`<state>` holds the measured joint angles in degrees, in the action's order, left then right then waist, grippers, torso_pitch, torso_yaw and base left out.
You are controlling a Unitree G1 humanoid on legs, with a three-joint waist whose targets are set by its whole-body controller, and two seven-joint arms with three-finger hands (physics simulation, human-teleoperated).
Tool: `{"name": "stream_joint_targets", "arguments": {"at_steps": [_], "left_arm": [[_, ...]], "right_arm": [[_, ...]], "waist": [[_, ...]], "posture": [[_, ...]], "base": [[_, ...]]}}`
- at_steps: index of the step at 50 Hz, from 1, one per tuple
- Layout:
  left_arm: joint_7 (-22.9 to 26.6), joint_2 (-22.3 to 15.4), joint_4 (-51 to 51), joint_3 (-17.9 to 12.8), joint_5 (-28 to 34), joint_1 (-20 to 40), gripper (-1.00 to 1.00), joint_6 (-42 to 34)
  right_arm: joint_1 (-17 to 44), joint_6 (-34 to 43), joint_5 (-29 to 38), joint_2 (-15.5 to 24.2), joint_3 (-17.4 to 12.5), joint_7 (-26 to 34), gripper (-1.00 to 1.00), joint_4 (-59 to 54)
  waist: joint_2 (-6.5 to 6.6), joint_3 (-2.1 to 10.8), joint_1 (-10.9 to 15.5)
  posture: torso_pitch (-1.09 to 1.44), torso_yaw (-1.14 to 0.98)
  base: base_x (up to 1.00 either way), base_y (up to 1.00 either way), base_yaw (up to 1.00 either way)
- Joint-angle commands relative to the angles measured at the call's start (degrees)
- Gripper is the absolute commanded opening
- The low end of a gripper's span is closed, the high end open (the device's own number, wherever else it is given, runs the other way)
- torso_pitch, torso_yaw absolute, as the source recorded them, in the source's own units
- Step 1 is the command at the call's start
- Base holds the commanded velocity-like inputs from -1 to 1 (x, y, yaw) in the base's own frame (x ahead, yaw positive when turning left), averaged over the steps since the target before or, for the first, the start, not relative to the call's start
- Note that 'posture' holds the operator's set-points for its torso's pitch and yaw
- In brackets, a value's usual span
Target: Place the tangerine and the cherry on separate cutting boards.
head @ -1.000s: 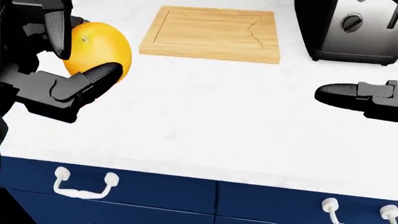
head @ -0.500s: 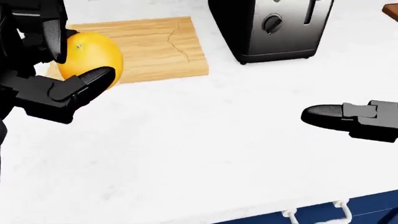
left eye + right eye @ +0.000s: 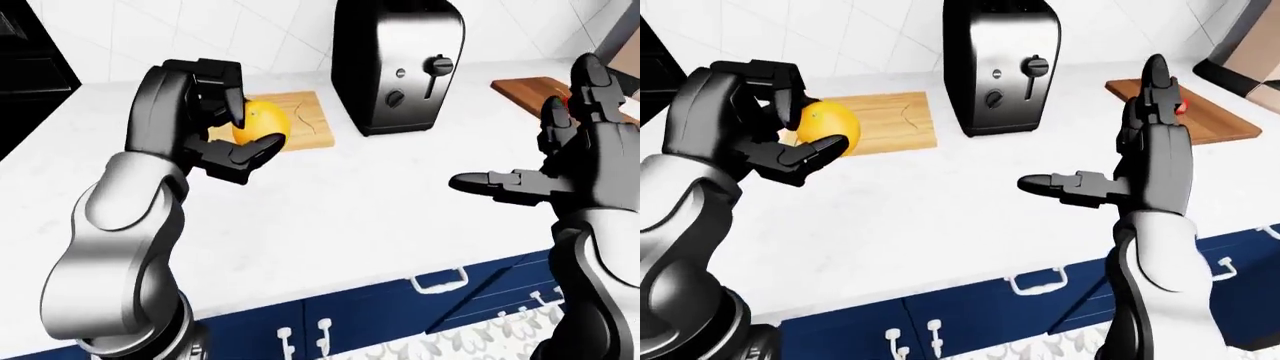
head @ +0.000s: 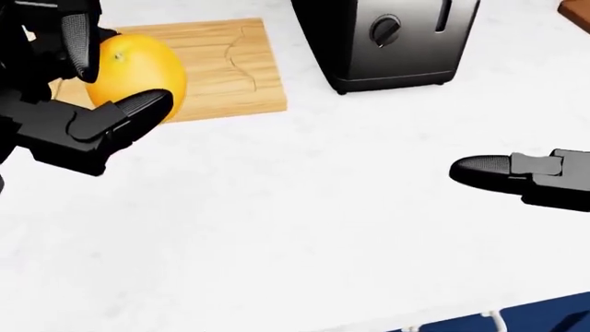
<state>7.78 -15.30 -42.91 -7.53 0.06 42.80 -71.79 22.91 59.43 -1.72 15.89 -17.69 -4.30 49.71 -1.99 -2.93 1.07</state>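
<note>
My left hand (image 3: 760,127) clamped round tangerine (image 4: 138,69), light cutting board (image 4: 230,62) just beyond, to its right. My right hand (image 3: 1140,172) spread, empty.

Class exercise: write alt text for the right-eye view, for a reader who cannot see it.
The left hand grips a tangerine above a light cutting board; the right hand is open and empty, beside a toaster on the white counter.
</note>
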Motion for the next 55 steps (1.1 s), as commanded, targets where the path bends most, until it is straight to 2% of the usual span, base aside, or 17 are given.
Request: {"name": "stream_joint_targets", "arguments": {"at_steps": [1, 11, 22, 32, 46, 50, 55], "left_arm": [[-0.3, -0.5, -1.1, -0.4, 0.3, 1.9, -1.0, 1.9], [-0.2, -1.1, 6.9, -0.3, 0.3, 7.7, -1.0, 2.7], [-0.5, -0.6, 26.5, 1.6, 1.8, 15.2, -1.0, 11.7], [-2.5, 0.0, 55.2, 1.6, 3.4, 24.1, -1.0, 27.2], [-10.3, -1.3, 104.5, 0.2, 2.5, 40.7, -1.0, 53.8], [-13.3, -1.7, 110.2, 0.2, 3.4, 40.8, -1.0, 58.8], [-16.2, -1.8, 112.1, 0.0, 4.6, 39.8, -1.0, 62.2]], "right_arm": [[1.0, -1.9, 0.5, 0.5, -0.4, 0.0, 1.0, 0.9], [0.6, -1.6, 0.7, 0.0, -0.5, 0.7, 1.0, 1.9], [-0.2, -3.7, 0.6, -0.6, -0.4, 0.4, 1.0, 0.7], [-0.1, -3.8, 0.4, -1.0, 0.2, -0.1, 1.0, 0.6], [0.2, -4.7, 0.2, -1.3, 0.7, -0.4, 1.0, -0.5], [-0.6, -6.2, 0.3, -1.7, 1.0, -0.4, 1.0, -1.5], [-0.8, -6.8, 0.4, -1.9, 1.3, -0.5, 1.0, -1.8]], "waist": [[0.05, 1.33, 0.0], [0.09, 1.09, 0.1], [0.12, 1.3, 0.1], [0.05, 1.76, 0.0], [-0.12, 2.56, -0.2], [0.02, 2.78, -0.4], [0.16, 2.99, -0.6]], "posture": [[0.0, 0.0], [0.0, 0.0], [0.0, 0.0], [0.0, 0.0], [0.0, 0.0], [0.0, 0.0], [0.0, 0.0]], "base": [[0.0, 0.0, 0.0], [0.0, 0.0, 0.0], [0.0, 0.0, 0.0], [0.0, 0.0, 0.0], [0.0, 0.0, 0.0], [0.0, 0.0, 0.0], [0.0, 0.0, 0.0]]}}
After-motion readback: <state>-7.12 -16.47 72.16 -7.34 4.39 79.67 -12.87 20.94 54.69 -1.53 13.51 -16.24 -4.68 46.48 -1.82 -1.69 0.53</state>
